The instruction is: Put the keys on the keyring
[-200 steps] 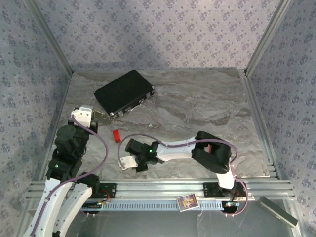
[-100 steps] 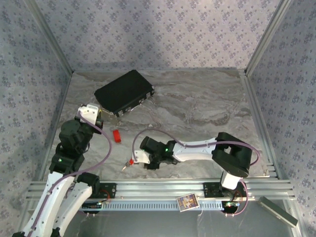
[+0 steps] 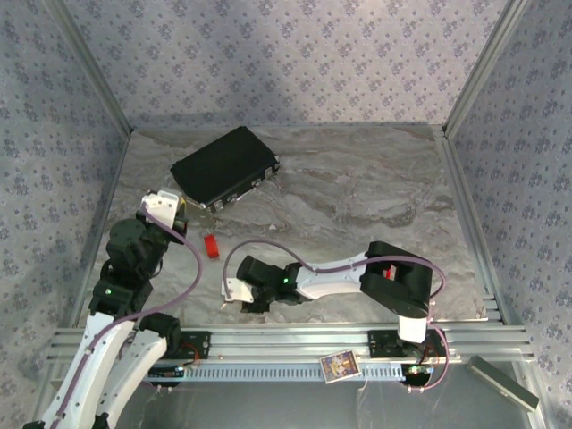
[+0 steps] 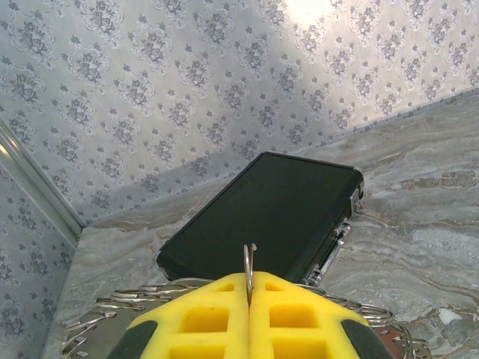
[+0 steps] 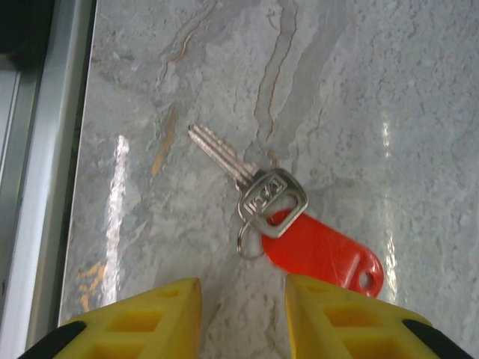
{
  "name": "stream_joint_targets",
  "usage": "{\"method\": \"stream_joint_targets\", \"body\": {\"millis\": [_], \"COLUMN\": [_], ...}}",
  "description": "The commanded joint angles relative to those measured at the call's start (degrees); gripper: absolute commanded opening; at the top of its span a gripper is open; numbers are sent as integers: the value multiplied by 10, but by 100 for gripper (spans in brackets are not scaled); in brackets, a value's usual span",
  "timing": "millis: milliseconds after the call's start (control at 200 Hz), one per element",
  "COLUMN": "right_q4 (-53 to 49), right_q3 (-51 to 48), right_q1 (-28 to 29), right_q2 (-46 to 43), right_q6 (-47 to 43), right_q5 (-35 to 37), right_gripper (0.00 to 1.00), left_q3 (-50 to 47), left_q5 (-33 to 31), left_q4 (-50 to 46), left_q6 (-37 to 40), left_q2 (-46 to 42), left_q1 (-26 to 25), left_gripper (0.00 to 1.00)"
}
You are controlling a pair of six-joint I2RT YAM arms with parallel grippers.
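Mostly the keyring [image 4: 248, 263] hides behind the left jaws pinching it.

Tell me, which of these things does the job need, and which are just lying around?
Needed: key with red tag; metal keyring, pinched in the left jaws.
Lying about: black case; card on the front rail.

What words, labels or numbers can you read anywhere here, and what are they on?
Key, metal head: embossed mark, too blurred to read.
Card on the front rail: print too small to read.
Red tag, black case: no text visible.
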Motion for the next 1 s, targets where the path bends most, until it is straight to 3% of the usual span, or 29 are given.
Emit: {"method": "stream_joint_targets", "body": {"millis": [0,250,390,730,994], "right_q4": [6,-10,-15,-12,14], "right_q3": [26,48,51,39,-50], "right_q1": [6,7,7,6,-13], "right_q2": [20,41,46,26,-63], "right_q6": [10,7,9,12,34], "right_q5": [6,17,28,28,17], "right_gripper": [36,34,28,0,0], "left_q3": [-2,-2,-3,1,11], "left_q5": [11,13,14,16,92], "left_q4": [27,29,30,24,15], "left_q6": [-8,-8,-8,-5,4], "left_q2": [-7,-8,-8,-8,8], "left_q1": [4,4,3,4,4], "left_gripper": [0,0,0,0,0]}}
